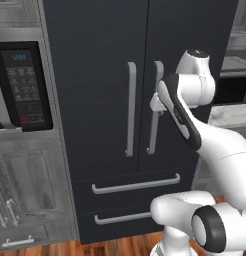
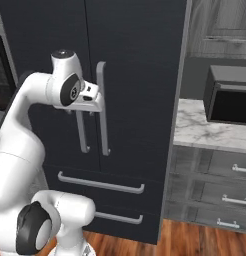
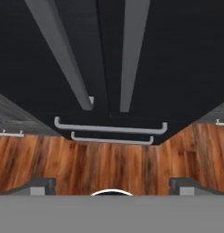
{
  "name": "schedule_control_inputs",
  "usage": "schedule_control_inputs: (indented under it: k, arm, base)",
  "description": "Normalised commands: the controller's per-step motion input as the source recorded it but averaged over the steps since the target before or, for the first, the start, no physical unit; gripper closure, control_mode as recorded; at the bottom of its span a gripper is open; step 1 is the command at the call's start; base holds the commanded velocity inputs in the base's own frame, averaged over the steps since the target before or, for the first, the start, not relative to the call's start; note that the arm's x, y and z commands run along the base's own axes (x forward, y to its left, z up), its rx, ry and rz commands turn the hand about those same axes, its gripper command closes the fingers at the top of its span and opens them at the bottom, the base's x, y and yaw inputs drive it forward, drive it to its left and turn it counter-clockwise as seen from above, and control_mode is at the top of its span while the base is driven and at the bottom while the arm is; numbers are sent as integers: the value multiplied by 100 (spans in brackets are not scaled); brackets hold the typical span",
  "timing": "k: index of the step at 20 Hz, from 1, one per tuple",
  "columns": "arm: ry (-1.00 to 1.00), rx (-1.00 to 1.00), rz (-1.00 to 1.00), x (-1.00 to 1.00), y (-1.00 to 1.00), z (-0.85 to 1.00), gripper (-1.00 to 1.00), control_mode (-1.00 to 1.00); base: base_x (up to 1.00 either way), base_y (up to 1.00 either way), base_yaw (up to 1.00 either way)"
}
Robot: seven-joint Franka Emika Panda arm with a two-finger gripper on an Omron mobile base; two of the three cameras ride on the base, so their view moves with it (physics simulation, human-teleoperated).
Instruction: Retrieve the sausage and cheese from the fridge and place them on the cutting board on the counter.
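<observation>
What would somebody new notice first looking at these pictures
The tall black fridge dominates the scene, both doors shut, its two long grey handles side by side at the centre seam. The white arm reaches up in front of it, its claw right at the handles, with its tips spread wide in the hand view. A black microwave sits in the cabinets to the fridge's left, and a marble counter lies to its right.
</observation>
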Motion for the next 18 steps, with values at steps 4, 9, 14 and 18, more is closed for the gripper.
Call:
schedule_control_inputs:
  k: [4, 9, 14, 18]
  arm:
    - [-48, -1, 1, -46, 7, 0, -100, -100]
    - [-59, 0, 0, -40, 0, 0, -100, -100]
    - [-23, 2, 0, -10, 0, 0, -100, -100]
    - [0, 0, 0, -3, -3, 4, -100, -100]
  base:
    - [0, 0, 0]
    - [0, 0, 0]
    - [0, 0, 0]
    - [0, 0, 0]
